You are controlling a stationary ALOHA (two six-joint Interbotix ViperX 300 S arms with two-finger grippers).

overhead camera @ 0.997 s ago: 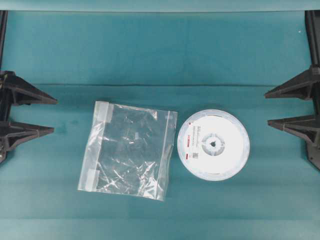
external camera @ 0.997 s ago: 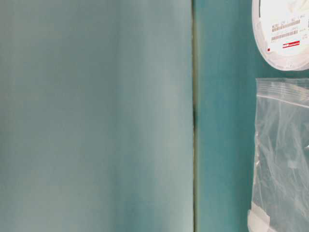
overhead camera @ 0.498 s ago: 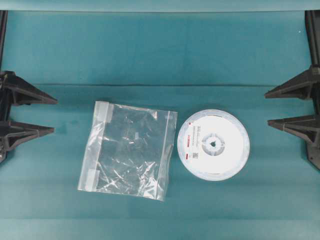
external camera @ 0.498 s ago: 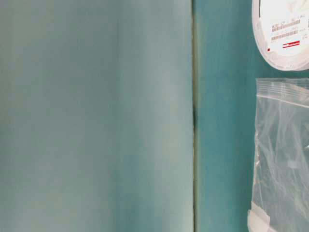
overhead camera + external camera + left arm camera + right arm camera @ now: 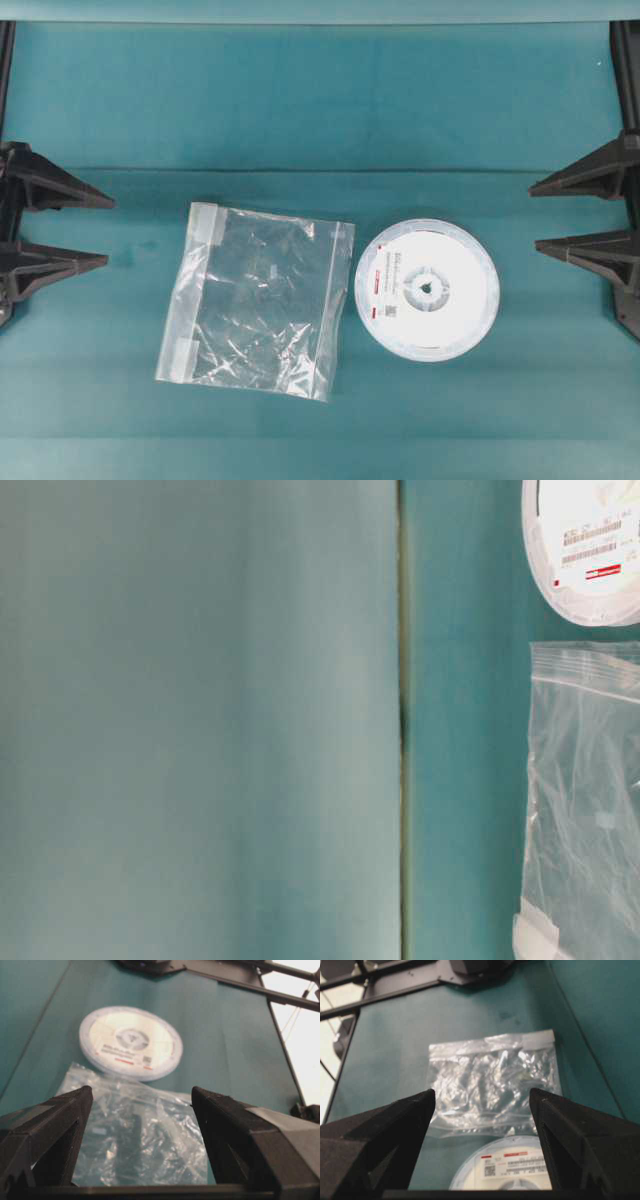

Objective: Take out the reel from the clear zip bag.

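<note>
The reel (image 5: 427, 289) lies flat on the teal table cover (image 5: 300, 100), outside the clear zip bag (image 5: 257, 300) and just to its right in the overhead view, with the bag's right edge almost meeting the reel's rim; whether they touch cannot be told. The reel is a flat round disc of smooth white plastic with a pale greyish rim, a grey spoked hub around a small central hole, and a white printed label bearing a small red mark on its left half. The bag is roughly square, slightly skewed, of thin transparent film heavily crinkled so that it catches bright glints; a zip strip runs down its right edge beside the reel, and two whitish tabs sit on its left edge, one at the far corner and one at the near corner. It looks flat, with only the teal surface showing through it. The table cover is matte and cloth-like, with a straight seam running across it beyond the two things. The left gripper (image 5: 95, 232) hovers at the left edge and the right gripper (image 5: 545, 215) at the right edge, both well apart from bag and reel; each has black, tapering, wedge-shaped fingers spread wide with nothing between them.
</note>
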